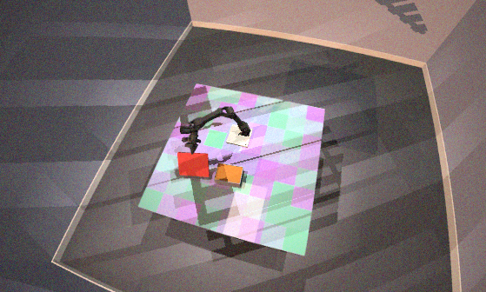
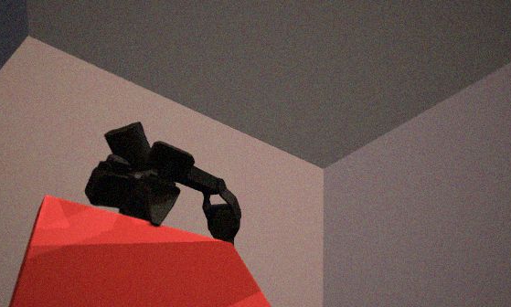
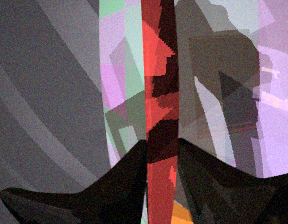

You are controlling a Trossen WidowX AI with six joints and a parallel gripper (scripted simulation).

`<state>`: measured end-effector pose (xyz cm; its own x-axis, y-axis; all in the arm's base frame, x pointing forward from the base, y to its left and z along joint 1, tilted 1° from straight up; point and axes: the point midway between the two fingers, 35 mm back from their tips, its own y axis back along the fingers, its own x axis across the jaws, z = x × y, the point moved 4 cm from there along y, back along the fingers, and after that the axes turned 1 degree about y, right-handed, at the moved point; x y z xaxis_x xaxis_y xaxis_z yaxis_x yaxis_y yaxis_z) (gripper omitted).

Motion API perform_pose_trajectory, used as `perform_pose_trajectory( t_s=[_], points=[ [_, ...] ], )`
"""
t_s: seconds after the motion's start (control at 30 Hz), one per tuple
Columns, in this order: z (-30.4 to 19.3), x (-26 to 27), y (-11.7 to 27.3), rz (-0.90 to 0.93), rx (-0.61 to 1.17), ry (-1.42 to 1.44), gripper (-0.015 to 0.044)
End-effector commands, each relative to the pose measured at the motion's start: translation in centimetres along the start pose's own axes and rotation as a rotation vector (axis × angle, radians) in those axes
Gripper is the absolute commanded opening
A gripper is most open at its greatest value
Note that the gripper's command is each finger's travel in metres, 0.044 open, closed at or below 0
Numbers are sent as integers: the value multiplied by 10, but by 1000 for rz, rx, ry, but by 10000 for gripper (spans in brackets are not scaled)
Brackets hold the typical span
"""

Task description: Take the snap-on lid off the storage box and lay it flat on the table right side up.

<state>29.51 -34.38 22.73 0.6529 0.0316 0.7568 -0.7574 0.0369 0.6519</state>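
My robot hand (image 1: 192,149) (image 2: 157,221) (image 3: 160,145) is pinching the red lid (image 1: 193,164) (image 2: 143,269) (image 3: 161,192) by its edge. I am holding it above the patchwork bench (image 1: 283,171) (image 3: 112,82) (it is looking very big in the outside view). The orange box (image 1: 229,173) (image 3: 183,215) is sitting near it, already uncovered.
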Motion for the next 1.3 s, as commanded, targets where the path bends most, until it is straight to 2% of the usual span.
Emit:
perform_pose_trajectory(
  t_s=[0.0, 1.27],
  points=[
    [0, 0, -1, 11, 3, 8, 0],
    [0, -23, -21, 11, 2, 8, 0]
  ],
)
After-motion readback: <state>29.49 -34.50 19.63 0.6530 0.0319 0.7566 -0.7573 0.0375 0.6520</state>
